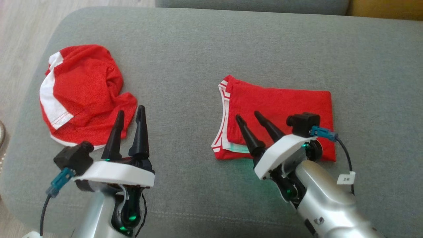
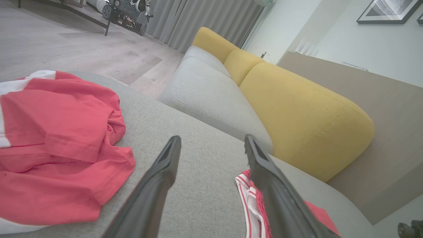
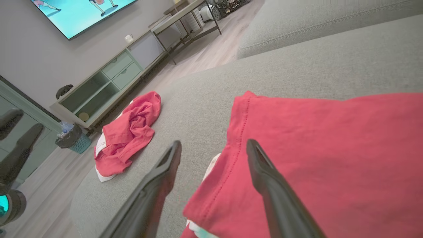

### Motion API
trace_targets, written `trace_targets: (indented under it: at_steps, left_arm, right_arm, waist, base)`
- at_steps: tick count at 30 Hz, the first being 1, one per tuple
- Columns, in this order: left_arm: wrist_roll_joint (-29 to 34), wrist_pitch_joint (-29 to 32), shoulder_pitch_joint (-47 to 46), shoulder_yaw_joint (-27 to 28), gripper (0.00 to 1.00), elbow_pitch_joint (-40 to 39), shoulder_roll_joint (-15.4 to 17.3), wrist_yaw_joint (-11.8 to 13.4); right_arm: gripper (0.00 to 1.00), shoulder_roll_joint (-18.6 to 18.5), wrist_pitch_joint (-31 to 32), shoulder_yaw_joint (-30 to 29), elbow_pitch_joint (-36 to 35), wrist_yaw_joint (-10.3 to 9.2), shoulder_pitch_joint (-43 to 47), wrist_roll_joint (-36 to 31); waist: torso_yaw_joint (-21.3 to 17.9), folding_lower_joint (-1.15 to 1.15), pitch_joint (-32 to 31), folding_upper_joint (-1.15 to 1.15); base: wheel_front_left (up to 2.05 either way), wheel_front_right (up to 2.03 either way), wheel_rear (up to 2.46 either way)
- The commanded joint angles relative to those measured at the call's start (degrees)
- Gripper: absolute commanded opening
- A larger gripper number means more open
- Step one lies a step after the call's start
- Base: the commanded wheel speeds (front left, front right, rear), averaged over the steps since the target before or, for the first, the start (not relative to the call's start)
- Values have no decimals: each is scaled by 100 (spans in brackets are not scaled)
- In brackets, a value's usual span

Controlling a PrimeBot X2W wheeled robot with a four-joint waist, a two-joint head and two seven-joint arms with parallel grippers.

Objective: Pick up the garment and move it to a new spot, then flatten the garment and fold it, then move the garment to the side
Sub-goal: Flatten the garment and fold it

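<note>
Spreading across nearly the whole head view, a wide grey cushion carries everything here, with pale wood floor past its left edge. In the left wrist view a yellow backrest rises behind a second grey seat beyond it. The folded garment lies flat on the cushion, right of centre, as a red rectangle. Its long axis runs left to right across the head view. Its layered open end faces the robot's left and its plain edge faces the right, well apart from the cushion's rim. On the robot's left side of the same cushion sits a crumpled garment, red with white panels, bunched into a loose heap and well apart from the folded one. The right gripper reaches in from the lower right with its fingers angled toward the upper left, over the near left part of the folded garment. Its two fingers stand spread with nothing pinched between them. In the right wrist view one is over red cloth and the other over bare grey fabric beside the stitched edge; whether the tips touch cannot be told. The left gripper hangs just beside the crumpled garment's near edge, fingers likewise parted and empty. White and red striped trim lines the folded garment's left end.
</note>
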Motion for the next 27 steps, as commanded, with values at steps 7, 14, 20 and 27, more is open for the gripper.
trace_targets:
  at_steps: [7,14,20,27]
  left_arm:
    - [52,-30,-181,251,100,-191,40,37]
    - [95,-30,-161,277,100,-260,40,41]
    - [109,-30,-191,218,100,-285,40,47]
    - [193,-30,-264,76,100,-231,40,25]
  right_arm:
    - [100,91,-362,-123,-21,39,-622,-17]
    - [100,28,-488,-1002,113,39,-913,-892]
    - [100,-353,-430,-1828,-175,39,-683,-1561]
    - [100,-785,-636,-2403,-995,39,159,-2181]
  waist:
    - [-284,0,-135,0]
    - [-592,0,-215,0]
    - [-739,0,-204,0]
    - [-795,0,-268,0]
  base:
    - [0,0,0]
    - [0,0,0]
    - [0,0,0]
    - [0,0,0]
